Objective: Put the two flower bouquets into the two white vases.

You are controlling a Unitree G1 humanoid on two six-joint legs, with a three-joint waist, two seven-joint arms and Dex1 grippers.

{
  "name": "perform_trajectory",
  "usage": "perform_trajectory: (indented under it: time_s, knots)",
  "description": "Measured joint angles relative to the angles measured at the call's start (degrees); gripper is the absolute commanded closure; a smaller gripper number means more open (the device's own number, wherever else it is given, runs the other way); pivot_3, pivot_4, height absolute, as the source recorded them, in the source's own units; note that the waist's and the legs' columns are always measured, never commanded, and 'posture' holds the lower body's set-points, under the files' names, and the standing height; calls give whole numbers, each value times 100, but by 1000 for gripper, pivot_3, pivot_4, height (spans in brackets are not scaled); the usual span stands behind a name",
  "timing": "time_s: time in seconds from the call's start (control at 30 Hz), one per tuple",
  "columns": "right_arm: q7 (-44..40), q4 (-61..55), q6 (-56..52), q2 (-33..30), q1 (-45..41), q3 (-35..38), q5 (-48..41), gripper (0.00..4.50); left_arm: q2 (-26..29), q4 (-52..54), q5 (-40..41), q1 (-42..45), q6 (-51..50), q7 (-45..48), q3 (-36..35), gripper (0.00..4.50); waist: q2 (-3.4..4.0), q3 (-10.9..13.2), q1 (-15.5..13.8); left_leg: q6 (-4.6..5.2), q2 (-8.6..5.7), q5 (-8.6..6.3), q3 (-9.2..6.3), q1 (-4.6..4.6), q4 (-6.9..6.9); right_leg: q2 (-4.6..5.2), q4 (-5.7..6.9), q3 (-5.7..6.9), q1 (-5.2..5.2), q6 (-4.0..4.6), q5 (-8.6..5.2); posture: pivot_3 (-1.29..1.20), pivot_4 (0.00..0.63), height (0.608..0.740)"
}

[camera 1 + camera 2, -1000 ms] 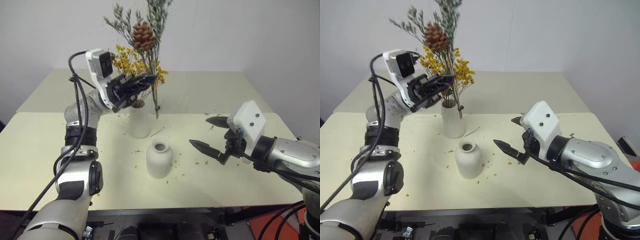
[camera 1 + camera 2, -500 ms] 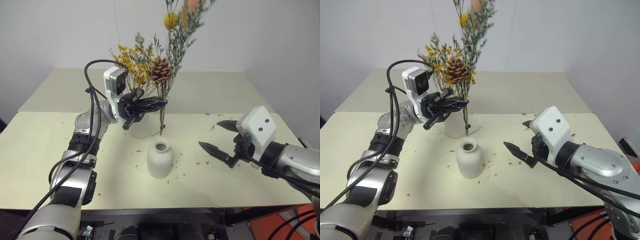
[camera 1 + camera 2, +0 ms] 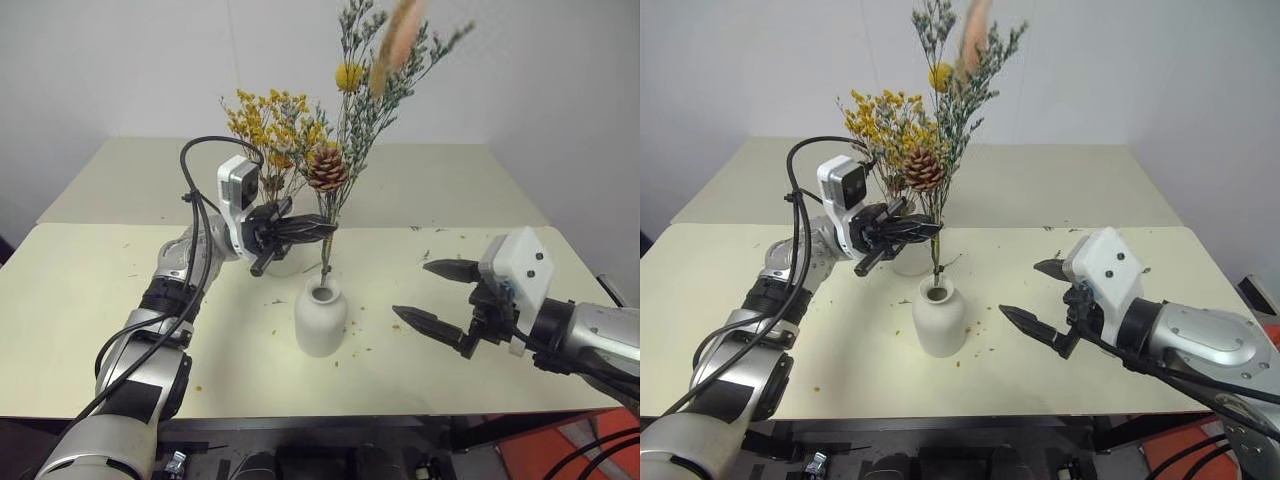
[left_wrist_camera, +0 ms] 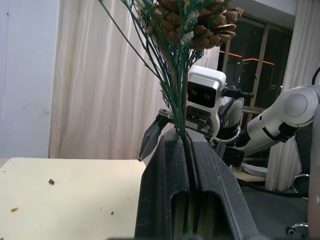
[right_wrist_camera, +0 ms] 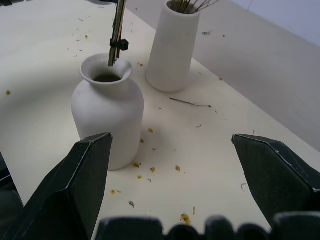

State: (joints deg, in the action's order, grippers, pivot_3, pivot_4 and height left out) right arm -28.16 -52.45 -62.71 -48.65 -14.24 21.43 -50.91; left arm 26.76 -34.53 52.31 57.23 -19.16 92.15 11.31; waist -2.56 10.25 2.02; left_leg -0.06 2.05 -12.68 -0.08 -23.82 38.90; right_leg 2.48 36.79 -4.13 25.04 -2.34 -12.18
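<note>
- Eye views: my left gripper (image 3: 322, 229) pinches the grey-green pinecone bouquet (image 3: 340, 140), thin stems at the short rounded vase (image 3: 320, 317) mouth, mid-table (image 3: 80, 290); my right gripper (image 3: 436, 294) spread wide.
- Left wrist: black fingers (image 4: 160, 190) clamp green stems.
- Right wrist: matte tall vase (image 5: 172, 47) holds the yellow bouquet (image 3: 270, 125).

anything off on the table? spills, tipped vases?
Dried petal and stem bits are scattered on the table around the short vase, shed from the bouquets. Both it and the tall vase stand upright. Nothing else odd.
</note>
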Motion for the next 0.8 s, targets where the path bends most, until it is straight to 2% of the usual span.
perform_trajectory:
  time_s: [0.37, 0.8]
  knots:
    - [94, 0, 235, -76, 178, -12, 4, 0, -19, -13, -43, -182, 632, 1, 517, 4473, 0, 0, -27, 0, 0, 0, 0, 0, 0, 0, -2, 0, -1, -2, -2, 0, 150, 740]
    - [89, 12, 530, -173, 367, -89, 134, 0, 156, 9, 25, -396, 810, 2, 697, 4473, 0, 0, -68, 0, 1, 0, 0, 1, 0, -1, -2, 0, -1, -3, -3, 0, 150, 740]
